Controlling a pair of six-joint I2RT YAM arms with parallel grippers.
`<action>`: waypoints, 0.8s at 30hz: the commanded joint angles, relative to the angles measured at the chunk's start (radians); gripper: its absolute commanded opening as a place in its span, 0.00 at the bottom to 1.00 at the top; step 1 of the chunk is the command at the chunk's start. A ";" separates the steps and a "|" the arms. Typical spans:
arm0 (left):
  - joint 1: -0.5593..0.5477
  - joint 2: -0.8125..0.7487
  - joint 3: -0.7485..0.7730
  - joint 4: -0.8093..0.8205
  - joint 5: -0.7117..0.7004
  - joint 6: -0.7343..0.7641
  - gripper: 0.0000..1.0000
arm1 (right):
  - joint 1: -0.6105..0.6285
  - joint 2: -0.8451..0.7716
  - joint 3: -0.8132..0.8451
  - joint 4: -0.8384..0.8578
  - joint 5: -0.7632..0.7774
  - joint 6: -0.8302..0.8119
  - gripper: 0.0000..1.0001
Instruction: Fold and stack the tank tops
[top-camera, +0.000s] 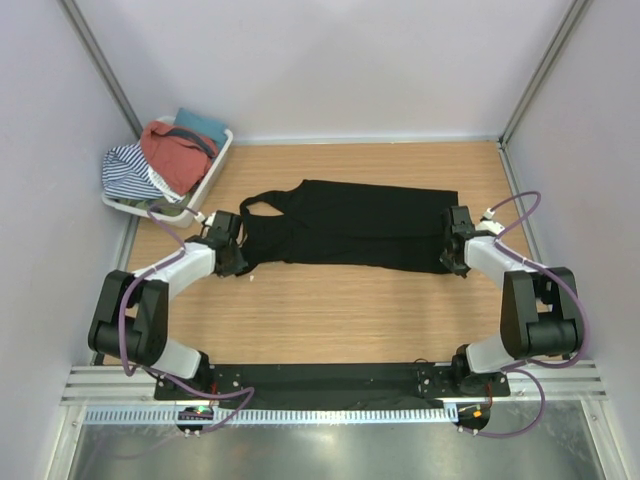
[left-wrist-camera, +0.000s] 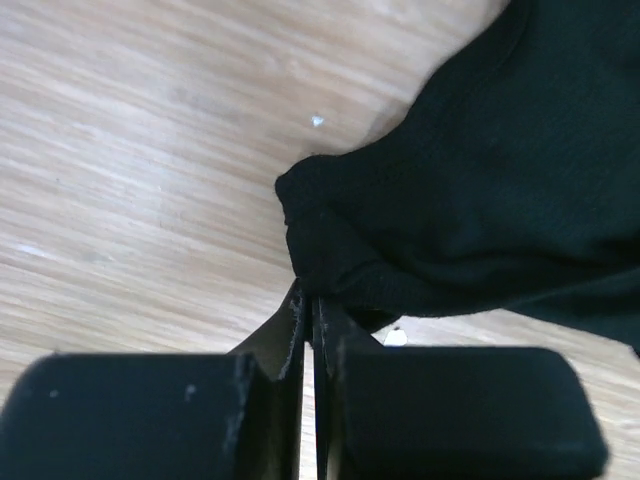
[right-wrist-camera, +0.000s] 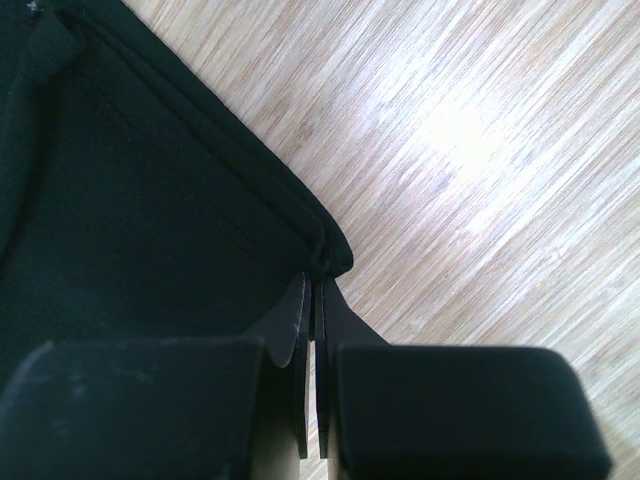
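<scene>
The black tank top lies spread flat on the wooden table, straps to the left and hem to the right. My left gripper is at its near-left strap end. In the left wrist view the jaws are shut on a bunched tip of the black cloth. At the near-right hem corner sits my right gripper. Its wrist view shows the jaws shut on that corner of the black cloth. The rust-red tank top lies crumpled in the basket.
A white plastic basket stands at the back left, also holding a striped cloth and a teal cloth. White walls enclose the table at the left, back and right. Bare wood lies between the top and the arm bases.
</scene>
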 joint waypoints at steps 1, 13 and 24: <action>0.012 -0.015 0.061 0.030 -0.041 0.019 0.00 | -0.005 -0.045 0.003 -0.012 0.014 -0.014 0.01; 0.046 -0.090 0.141 -0.049 -0.201 -0.013 0.00 | -0.003 -0.069 0.009 -0.056 0.016 -0.042 0.01; 0.072 0.048 0.282 -0.095 -0.222 0.006 0.00 | -0.005 -0.086 0.013 -0.082 -0.003 -0.048 0.01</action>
